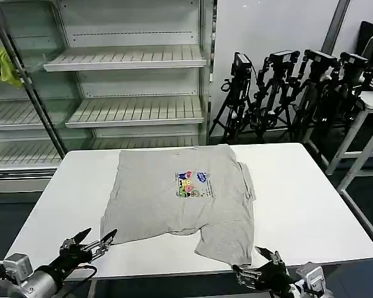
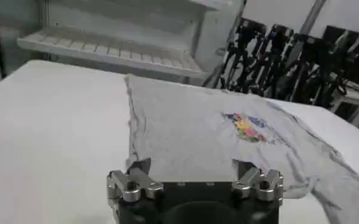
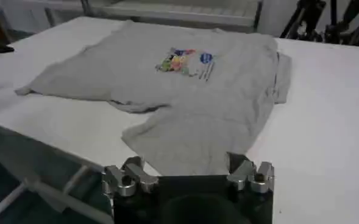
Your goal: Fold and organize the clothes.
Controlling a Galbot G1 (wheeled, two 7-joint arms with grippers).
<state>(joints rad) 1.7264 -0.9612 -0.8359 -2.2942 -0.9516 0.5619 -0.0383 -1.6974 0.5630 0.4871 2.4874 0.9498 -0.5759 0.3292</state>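
Light grey T-shirt [image 1: 174, 198] spread graphic side up on white table [image 1: 311, 205], partly folded, one sleeve [image 1: 247, 180] doubled over along the far right side and a lower flap [image 1: 227, 239] reaching toward the near table edge. Multicoloured printed graphic [image 1: 191, 184] on the chest, well beyond both grippers.

Left gripper [image 1: 94, 238] just short of the shirt's near left corner, fingers spread apart, holding nothing; shirt ahead of and to the right of it. Same gripper [image 2: 194, 167] seen from the wrist, jaws apart with the shirt ahead between them.

Right gripper [image 1: 258, 264] at the near table edge, just below the lower flap, fingers parted, empty. From its wrist [image 3: 188, 164], hem of the flap directly ahead.

Beyond the table: empty white shelving [image 1: 124, 59], yellow-green cloth [image 1: 5, 67] hanging far left, black tripods [image 1: 280, 87] far right.
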